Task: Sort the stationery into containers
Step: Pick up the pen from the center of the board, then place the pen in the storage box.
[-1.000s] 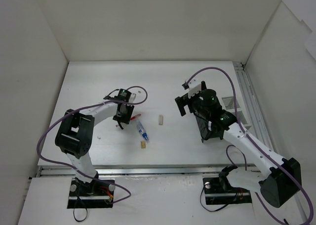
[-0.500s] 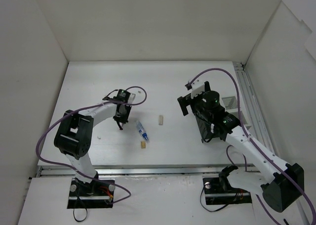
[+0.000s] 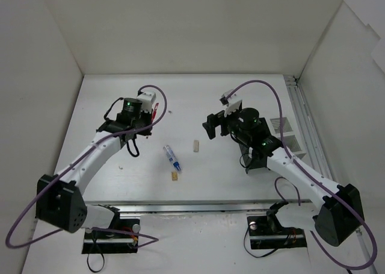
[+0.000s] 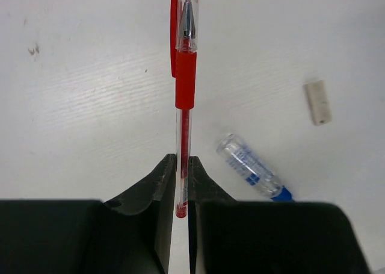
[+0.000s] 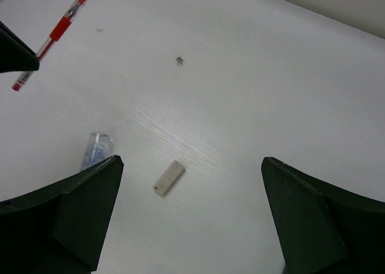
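My left gripper (image 3: 146, 107) is shut on a red pen (image 3: 156, 111) and holds it above the table at the left. In the left wrist view the pen (image 4: 183, 105) runs straight up from between the closed jaws (image 4: 182, 165). Below it lie a clear blue-capped tube (image 3: 172, 158) (image 4: 249, 167) and a beige eraser (image 3: 195, 145) (image 4: 317, 102). A second small eraser (image 3: 174, 176) lies nearer the front. My right gripper (image 3: 213, 124) (image 5: 191, 162) is open and empty, above the eraser (image 5: 169, 177). The black mesh organiser (image 3: 255, 161) sits under the right arm, the white slotted box (image 3: 287, 132) beside it.
The right wrist view also shows the tube (image 5: 95, 149) and the held red pen (image 5: 51, 39) at the upper left. Small dark specks (image 3: 120, 164) lie on the table. White walls enclose the table; a metal rail (image 3: 307, 129) runs along the right edge.
My left gripper has lifted the red pen off the table. My right gripper has moved slightly left, toward the eraser.
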